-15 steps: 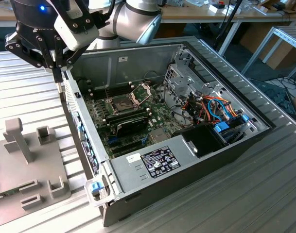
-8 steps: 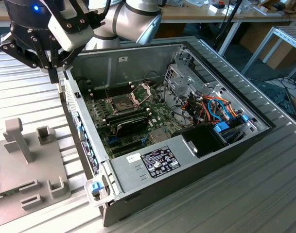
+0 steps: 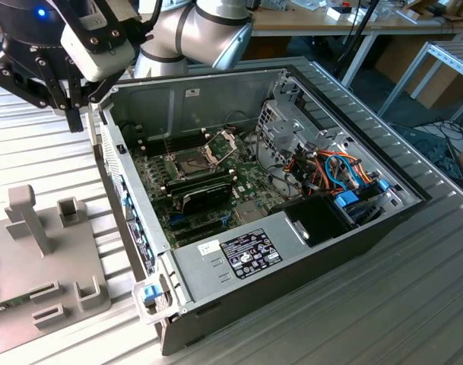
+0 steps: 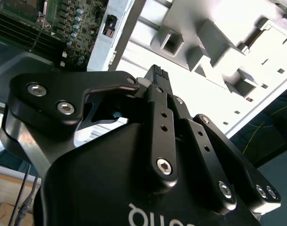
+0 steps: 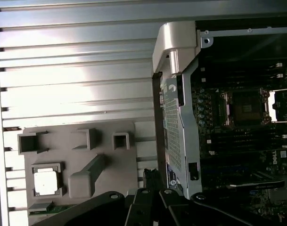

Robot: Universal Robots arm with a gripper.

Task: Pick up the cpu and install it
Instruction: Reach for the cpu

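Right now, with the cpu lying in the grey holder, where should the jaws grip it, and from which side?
Probably take the cpu by two opposite edges, from straight above. It lies flat, metal top up, in a walled recess of the grey holder, so a sideways approach looks blocked.

The arm (image 3: 208,30) has rounded silver-grey joints. Its gripper (image 4: 157,75) is matt black, built of flat linked plates with bright silver screws (image 4: 164,165) and white lettering (image 4: 157,217). A blue light (image 3: 39,13) glows on its housing.
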